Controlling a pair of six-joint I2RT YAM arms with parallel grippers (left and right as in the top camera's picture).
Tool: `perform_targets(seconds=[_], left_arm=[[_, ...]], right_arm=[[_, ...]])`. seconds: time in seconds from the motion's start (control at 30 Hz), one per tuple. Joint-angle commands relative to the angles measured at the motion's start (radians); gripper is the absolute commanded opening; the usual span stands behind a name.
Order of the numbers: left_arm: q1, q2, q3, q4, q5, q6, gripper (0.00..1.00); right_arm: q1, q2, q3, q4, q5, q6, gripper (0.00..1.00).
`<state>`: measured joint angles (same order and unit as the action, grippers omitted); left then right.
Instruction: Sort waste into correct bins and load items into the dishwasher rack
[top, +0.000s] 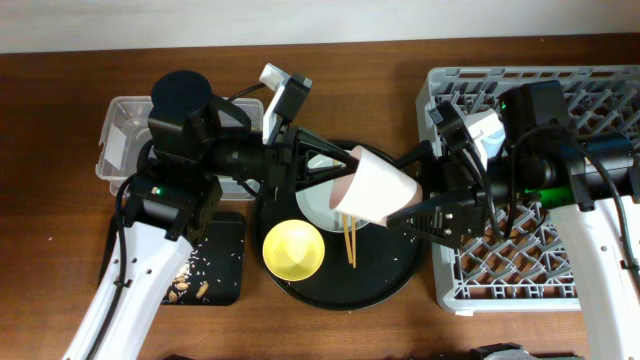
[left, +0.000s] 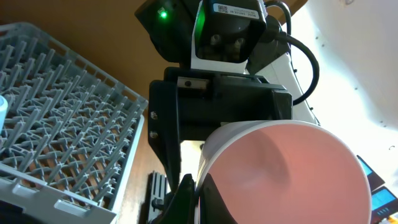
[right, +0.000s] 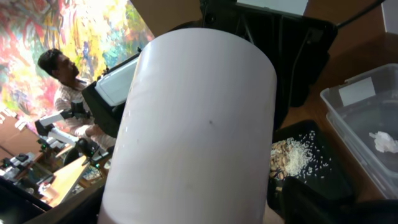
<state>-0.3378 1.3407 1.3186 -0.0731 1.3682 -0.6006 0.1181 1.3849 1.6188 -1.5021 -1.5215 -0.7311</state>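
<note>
Pink cup (top: 378, 185) seemingly in left pincer (top: 332, 172).

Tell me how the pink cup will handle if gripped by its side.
The pink cup looks smooth, so it is likely slippery. Its round, tapered wall may slip from a pinch. It seems to be thin plastic, so probably light.
</note>
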Motion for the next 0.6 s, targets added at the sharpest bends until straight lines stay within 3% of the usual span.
perform_targets(seconds=[0.0,0.3,0.57], left_arm=[[-0.002,0.0,0.009,0.005,-0.004,0.03,0.0],[-0.002,0.0,0.009,-0.091,-0.004,0.084,0.01],[-0.002,0.0,0.009,-0.098,-0.004,0.084,0.03]], right_arm=[[0.008,0.002,-0.005,0.0,-0.03,0.006,0.79],[0.004,0.002,-0.005,0.078,-0.03,0.006,0.61],[0.004,0.002,-0.005,0.099,-0.03,0.006,0.6]])
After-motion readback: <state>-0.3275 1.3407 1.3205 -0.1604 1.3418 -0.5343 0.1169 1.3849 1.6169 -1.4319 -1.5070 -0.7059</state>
